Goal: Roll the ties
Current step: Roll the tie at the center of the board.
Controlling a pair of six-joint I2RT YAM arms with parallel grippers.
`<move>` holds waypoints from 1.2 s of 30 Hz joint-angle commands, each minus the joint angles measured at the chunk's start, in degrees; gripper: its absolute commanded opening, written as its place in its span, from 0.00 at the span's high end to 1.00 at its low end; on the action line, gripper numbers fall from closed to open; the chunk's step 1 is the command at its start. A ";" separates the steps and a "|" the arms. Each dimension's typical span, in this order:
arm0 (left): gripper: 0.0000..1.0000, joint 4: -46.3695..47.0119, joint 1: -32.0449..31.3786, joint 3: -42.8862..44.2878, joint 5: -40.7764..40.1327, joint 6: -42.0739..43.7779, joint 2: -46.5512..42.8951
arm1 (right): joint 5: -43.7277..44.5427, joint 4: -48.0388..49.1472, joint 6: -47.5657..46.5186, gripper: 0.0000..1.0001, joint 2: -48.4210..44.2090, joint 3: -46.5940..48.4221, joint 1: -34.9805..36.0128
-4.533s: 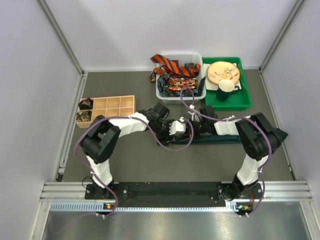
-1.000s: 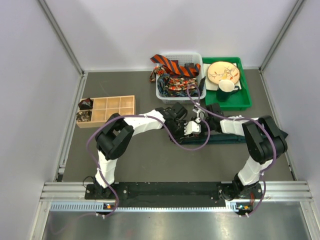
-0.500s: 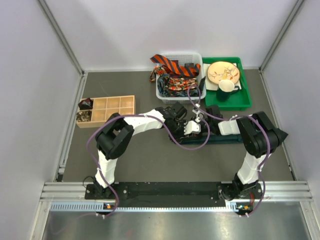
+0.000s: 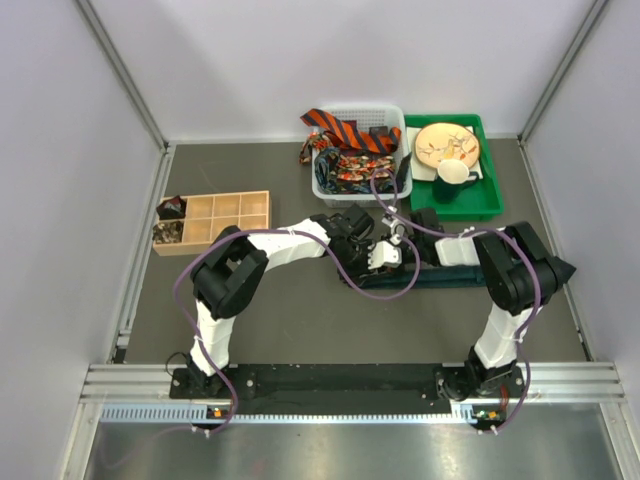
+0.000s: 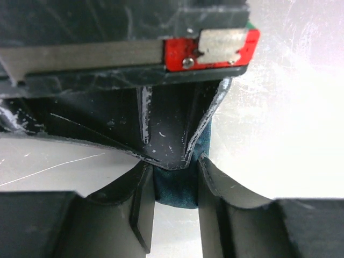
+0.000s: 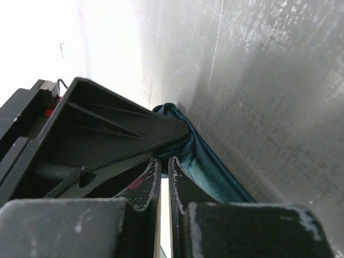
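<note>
- Teal tie is pinched in your left gripper. The jaws stand partly apart, and the dark fabric fills the gap between them.
- Your right gripper sits nose to nose with the left one. Its jaws are closed almost to touching, and the teal tie's edge is caught at the top of the thin slit between them, so count it as holding the tie too. The teal fabric runs just beside its right finger.
- From overhead, both grippers meet toward the left end of that tie. The rest of its length lies flat on the table, running right alongside your right forearm. By my reading only the end is gathered, so this roll is at its very start.
- Farther back, the white basket holds a heap of patterned ties. The orange-and-black striped tie hangs over its far rim. None of these looks rolled.
- At the far left, the wooden box has dark bundles in its two leftmost compartments. They look like finished rolls, and the other compartments look bare.
- So, as a judgement, you have perhaps two ties done, one in hand and the whole basket left to do.
</note>
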 commanded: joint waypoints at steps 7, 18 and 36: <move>0.42 6.86 3.53 -8.36 3.86 -4.92 -1.97 | 12.61 -12.06 -11.32 1.00 -2.12 1.89 0.40; 0.10 39.38 9.51 -26.21 18.80 -12.65 -14.30 | 16.57 -14.34 -14.49 1.00 -2.21 3.56 0.40; 0.26 52.76 7.67 -21.83 24.08 -23.29 -2.79 | 17.80 -14.70 -16.42 1.00 -3.62 3.03 0.40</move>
